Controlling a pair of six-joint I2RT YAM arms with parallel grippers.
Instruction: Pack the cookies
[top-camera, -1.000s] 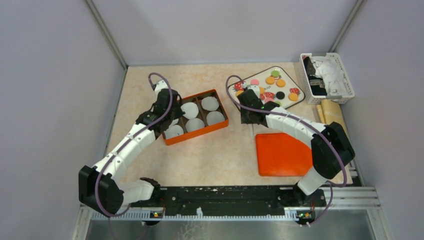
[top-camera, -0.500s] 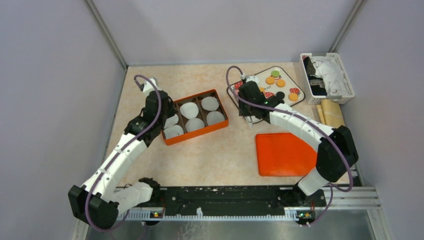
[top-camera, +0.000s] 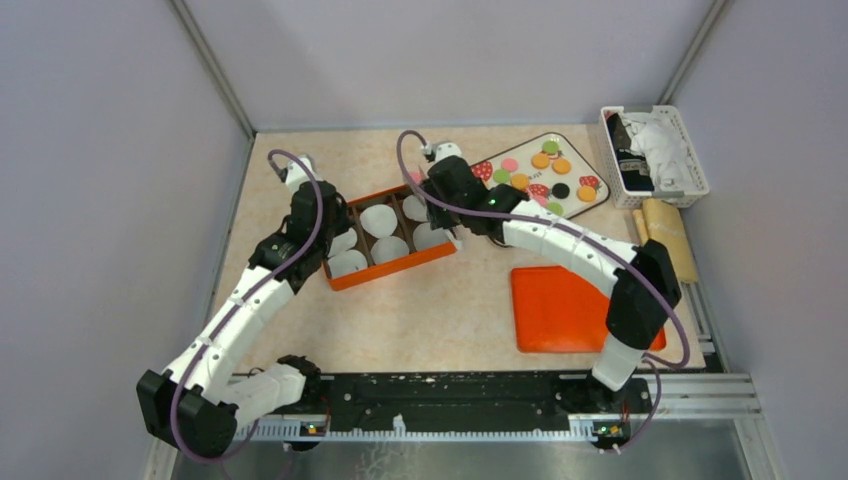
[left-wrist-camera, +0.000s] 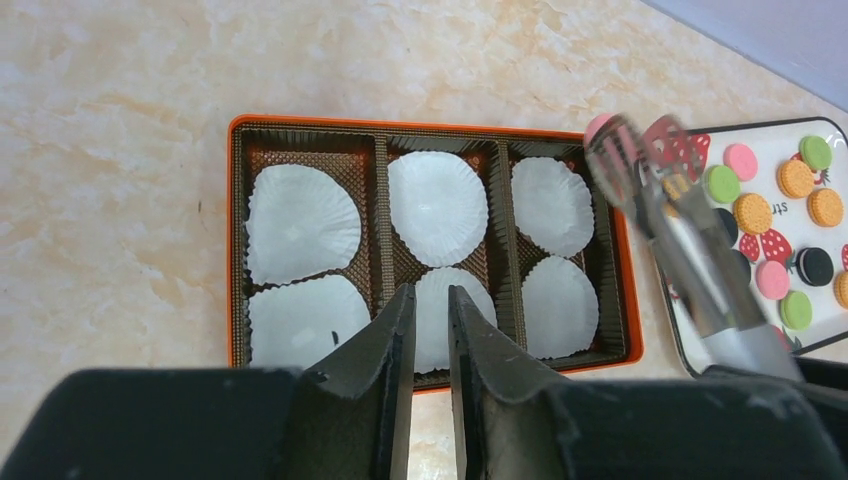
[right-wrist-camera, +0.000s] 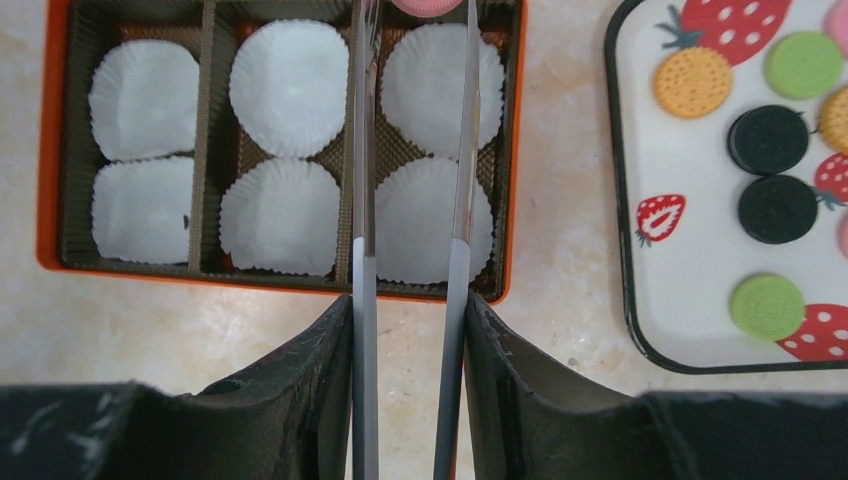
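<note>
Right fingers (right-wrist-camera: 320, 380) squeeze the tongs (right-wrist-camera: 362, 150). The tong tips pinch one pink cookie (right-wrist-camera: 427, 5), held about the far right corner of the orange box (right-wrist-camera: 46, 150), just past the nearest paper cup (right-wrist-camera: 438, 75) rather than over it. The other cookies (top-camera: 545, 160) lie on the strawberry tray (right-wrist-camera: 617, 200). Left fingers (left-wrist-camera: 390, 340) are almost together, gripping nothing. Next: bring the tips over the cup's centre, go low, and ease the squeeze slowly, since a high drop may bounce onto the bench.
</note>
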